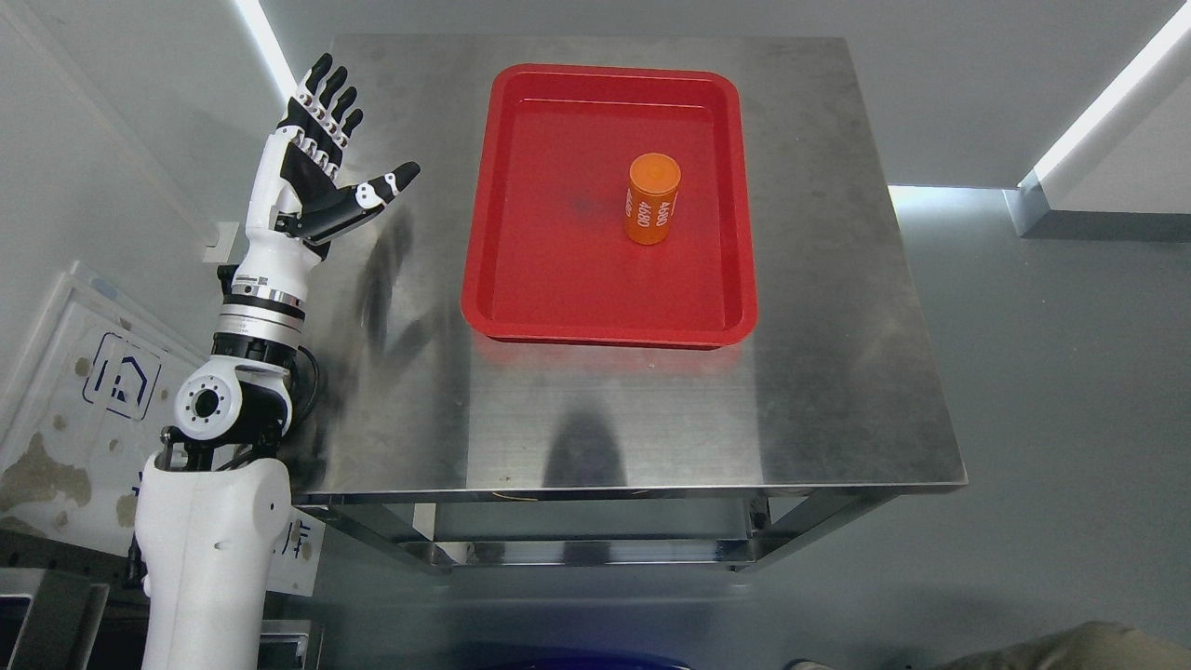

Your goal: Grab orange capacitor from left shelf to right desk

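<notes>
An orange capacitor, a short cylinder with white numbers on its side, stands upright in the right half of a red tray. The tray lies on a steel table. My left hand is raised over the table's left edge, well left of the tray and apart from it. Its fingers are spread, the thumb pointing right, and it holds nothing. The white left arm rises from the lower left corner. My right arm does not show.
Grey floor surrounds the table, with bright light strips at the upper left and upper right. A white panel with blue marks leans at the left. A khaki shape shows at the bottom right edge.
</notes>
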